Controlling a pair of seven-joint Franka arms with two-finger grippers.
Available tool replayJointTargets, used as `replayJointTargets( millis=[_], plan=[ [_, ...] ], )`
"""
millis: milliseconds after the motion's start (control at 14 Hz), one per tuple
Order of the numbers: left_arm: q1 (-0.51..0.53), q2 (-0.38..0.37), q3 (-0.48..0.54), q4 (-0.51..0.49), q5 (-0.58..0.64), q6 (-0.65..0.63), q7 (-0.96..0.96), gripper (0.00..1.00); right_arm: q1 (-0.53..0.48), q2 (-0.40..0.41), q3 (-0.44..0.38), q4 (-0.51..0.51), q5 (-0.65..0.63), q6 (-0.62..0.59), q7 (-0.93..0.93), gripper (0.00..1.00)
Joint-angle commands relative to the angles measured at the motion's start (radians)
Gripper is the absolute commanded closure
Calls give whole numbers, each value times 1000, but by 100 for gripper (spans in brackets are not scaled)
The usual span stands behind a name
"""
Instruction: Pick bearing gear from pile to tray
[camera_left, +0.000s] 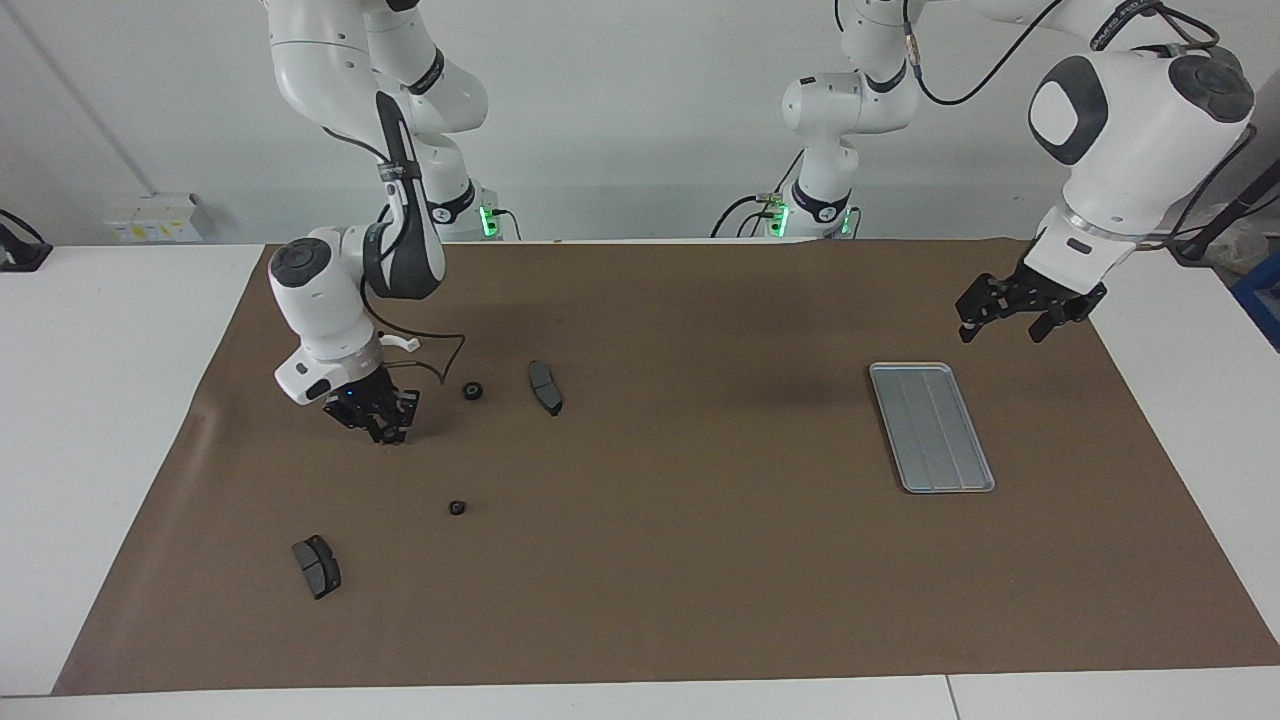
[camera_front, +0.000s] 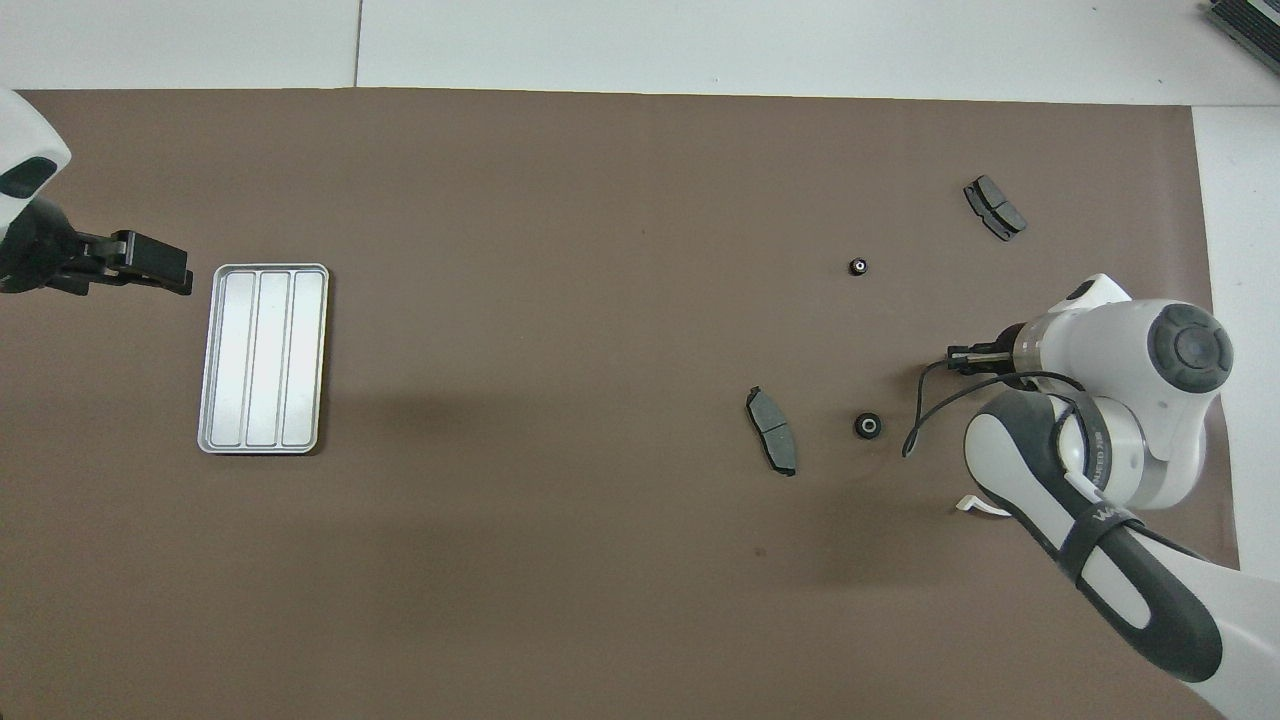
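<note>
The pile is a loose scatter at the right arm's end of the brown mat. It has two small black rings (camera_left: 473, 390) (camera_left: 457, 508), two dark grey curved pads (camera_left: 546, 387) (camera_left: 317, 566) and a white bracket (camera_left: 400, 343), which is partly hidden by the arm. My right gripper (camera_left: 385, 428) hangs just above the mat beside the ring nearer the robots; it also shows in the overhead view (camera_front: 960, 357). The silver ribbed tray (camera_left: 931, 427) lies empty at the left arm's end. My left gripper (camera_left: 1008, 320) is open and empty, waiting in the air beside the tray.
The brown mat (camera_left: 680, 560) covers most of the white table. The right arm's black cable (camera_front: 925, 400) loops low beside the ring in the overhead view (camera_front: 868, 426).
</note>
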Motion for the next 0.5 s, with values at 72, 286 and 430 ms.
replayJointTargets(
  millis=[72, 286, 430],
  plan=[
    [3, -28, -1, -34, 5, 17, 7, 0, 142, -5, 3, 109, 15, -107, 211, 94],
    [3, -28, -1, -34, 5, 17, 9, 0, 256, 10, 3, 158, 0, -110, 364, 95],
    [3, -28, -1, -34, 5, 17, 7, 0, 337, 56, 2, 221, -4, -123, 459, 97]
  ],
)
